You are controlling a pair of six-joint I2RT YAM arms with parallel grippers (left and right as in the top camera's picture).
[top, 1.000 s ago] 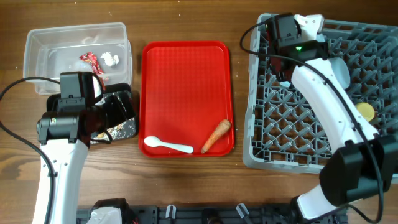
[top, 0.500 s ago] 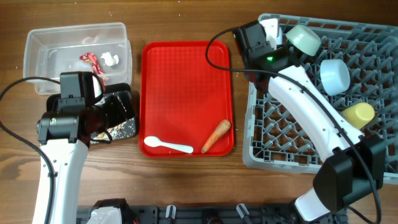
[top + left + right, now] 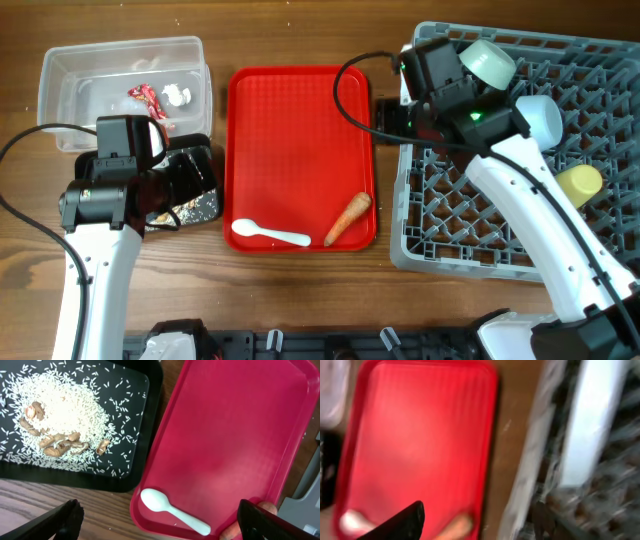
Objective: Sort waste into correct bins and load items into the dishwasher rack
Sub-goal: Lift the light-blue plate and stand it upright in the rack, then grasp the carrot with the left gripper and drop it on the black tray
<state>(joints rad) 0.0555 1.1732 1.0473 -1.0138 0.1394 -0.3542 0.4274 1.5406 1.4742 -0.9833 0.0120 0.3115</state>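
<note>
In the overhead view the grey dishwasher rack (image 3: 470, 200) holds a pale green bowl (image 3: 487, 62), a pale blue bowl (image 3: 538, 118) and a yellow cup (image 3: 578, 182). I cannot make out the plate. My right gripper (image 3: 386, 114) hangs open over the gap between the rack and the red tray, empty. The white spoon (image 3: 268, 234) and carrot (image 3: 348, 218) lie at the tray's front. My left gripper (image 3: 162, 527) is wide open above the black tray, holding nothing. Rice crumbs (image 3: 65, 410) fill the black tray (image 3: 205, 160). The clear tub (image 3: 75, 70) holds the red wrapper (image 3: 145, 95) and white scrap (image 3: 178, 95).
The flat red serving tray (image 3: 300, 140) lies between the bins and the rack. In the blurred right wrist view it (image 3: 420, 435) fills the left side, with the rack's edge (image 3: 535, 480) on the right. Cables run over the wood near both arms.
My right arm has swung from the rack's back corner to its left edge by the tray, and its jaws have opened. The green bowl now shows in the rack. The left arm is still.
</note>
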